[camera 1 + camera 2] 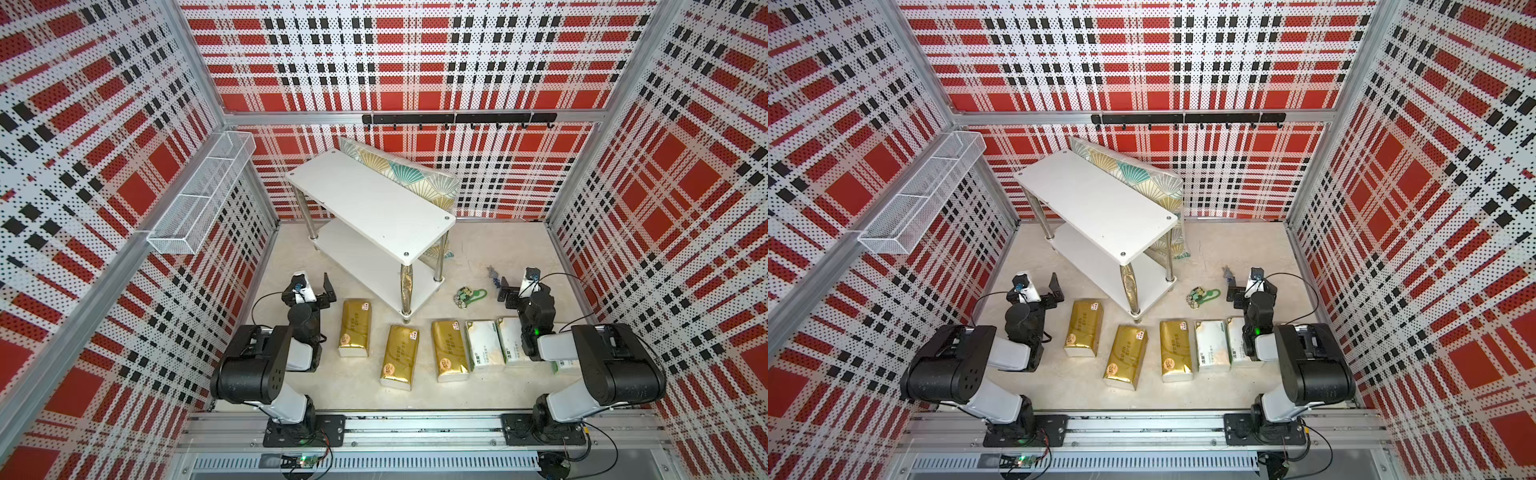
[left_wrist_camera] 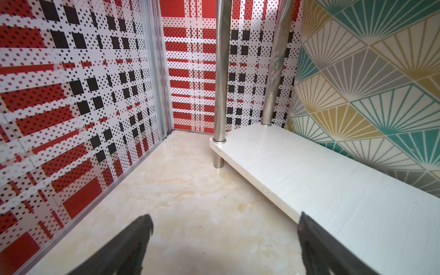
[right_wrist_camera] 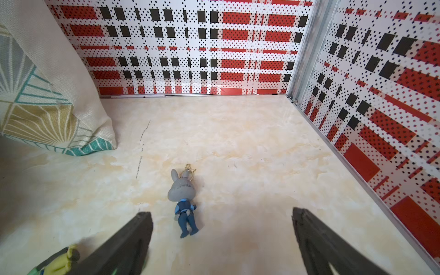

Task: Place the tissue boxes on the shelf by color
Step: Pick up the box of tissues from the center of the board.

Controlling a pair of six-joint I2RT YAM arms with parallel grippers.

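Note:
Three gold tissue boxes lie in a row on the floor in front of the shelf. Two white ones lie beside them, and a sliver of a third shows under the right arm. Both white boards of the shelf are bare; its lower board runs beside my left gripper. That left gripper hangs open over bare floor, left of the packs. My right gripper is open and holds nothing.
A grey rabbit keychain lies just ahead of the right fingers, and a green keychain lies left of it. A fan-patterned cushion leans behind the shelf. A wire basket and a hook rail hang on the walls.

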